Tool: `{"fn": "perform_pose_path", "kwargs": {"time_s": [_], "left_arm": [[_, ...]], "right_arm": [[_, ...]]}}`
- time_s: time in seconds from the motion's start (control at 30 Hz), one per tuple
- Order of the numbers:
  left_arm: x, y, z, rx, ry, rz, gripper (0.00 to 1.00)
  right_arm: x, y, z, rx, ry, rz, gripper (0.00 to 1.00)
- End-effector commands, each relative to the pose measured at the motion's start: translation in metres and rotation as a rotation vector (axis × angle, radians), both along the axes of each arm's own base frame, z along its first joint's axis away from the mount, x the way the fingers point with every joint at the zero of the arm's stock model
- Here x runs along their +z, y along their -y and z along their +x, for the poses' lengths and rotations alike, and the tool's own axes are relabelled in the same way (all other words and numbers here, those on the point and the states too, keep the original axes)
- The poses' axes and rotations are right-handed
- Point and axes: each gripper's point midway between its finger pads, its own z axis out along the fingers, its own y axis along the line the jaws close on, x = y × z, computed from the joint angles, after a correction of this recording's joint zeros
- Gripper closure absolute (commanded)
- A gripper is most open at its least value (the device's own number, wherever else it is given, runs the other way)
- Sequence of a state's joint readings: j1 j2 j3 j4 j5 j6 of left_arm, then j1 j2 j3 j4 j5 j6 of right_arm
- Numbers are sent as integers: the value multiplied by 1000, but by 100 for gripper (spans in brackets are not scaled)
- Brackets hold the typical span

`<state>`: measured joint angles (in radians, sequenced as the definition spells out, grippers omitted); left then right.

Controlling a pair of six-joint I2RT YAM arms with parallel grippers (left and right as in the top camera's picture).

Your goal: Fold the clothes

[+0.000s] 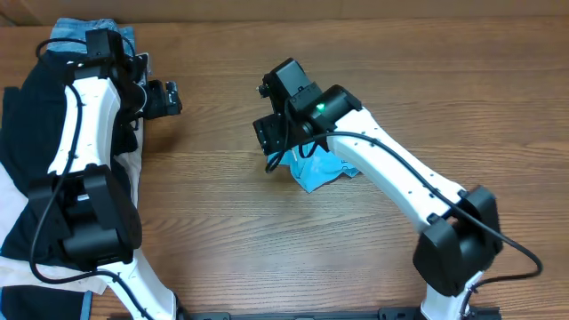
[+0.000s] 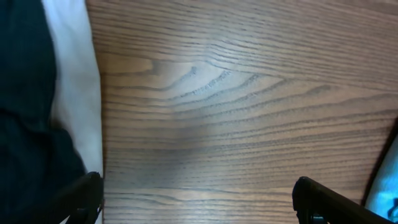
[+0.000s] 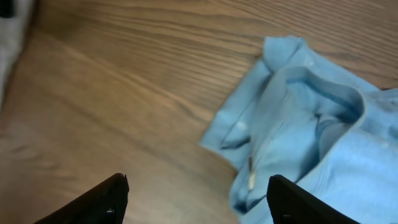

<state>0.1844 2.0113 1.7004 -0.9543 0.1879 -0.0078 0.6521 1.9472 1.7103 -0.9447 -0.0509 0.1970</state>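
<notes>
The left tool [image 2: 198, 186] is spread wide and empty above the bare brown wooden counter [image 1: 222, 231]. The right tool [image 3: 198, 183] is also released, gripping nothing, well above the crumpled light sky-blue thin-fabric T-shirt [image 3: 323, 143], which lies midway between the counter's side edges.

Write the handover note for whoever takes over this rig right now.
Left gripper: open, empty, over bare table beside the black garment at the left side.
Right gripper: open, holding nothing, well above the edge of the blue shirt.
Blue shirt: bunched in a heap mid-table, partly under the right wrist.
Done: no fold visible.
Left: spread it flat, then fold it.
</notes>
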Motion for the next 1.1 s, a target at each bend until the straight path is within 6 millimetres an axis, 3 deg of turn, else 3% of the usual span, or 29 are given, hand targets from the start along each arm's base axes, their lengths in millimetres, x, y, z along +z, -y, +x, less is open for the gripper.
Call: {"fn": "perform_pose_path", "kwargs": {"time_s": [0.0,0.4,0.73,0.93,1.07], "left_arm": [[9,3,4,8,35,-18,0],[3,6,2,10,31,-39,0],[-5,4,-4,16,10,-42,0],[-5,3,-2,17,17,-41,0],[-5,4,-2,16,17,-40,0]], "right_arm": [[-20,11,10,-61,-12,-50,25],[-31,6,1,-75,-86,-26,25],[-56,1,2,-97,-137,-30,26],[-64,5,12,-134,-105,-56,27],[-66,18,30,-212,-21,-122,30]]}}
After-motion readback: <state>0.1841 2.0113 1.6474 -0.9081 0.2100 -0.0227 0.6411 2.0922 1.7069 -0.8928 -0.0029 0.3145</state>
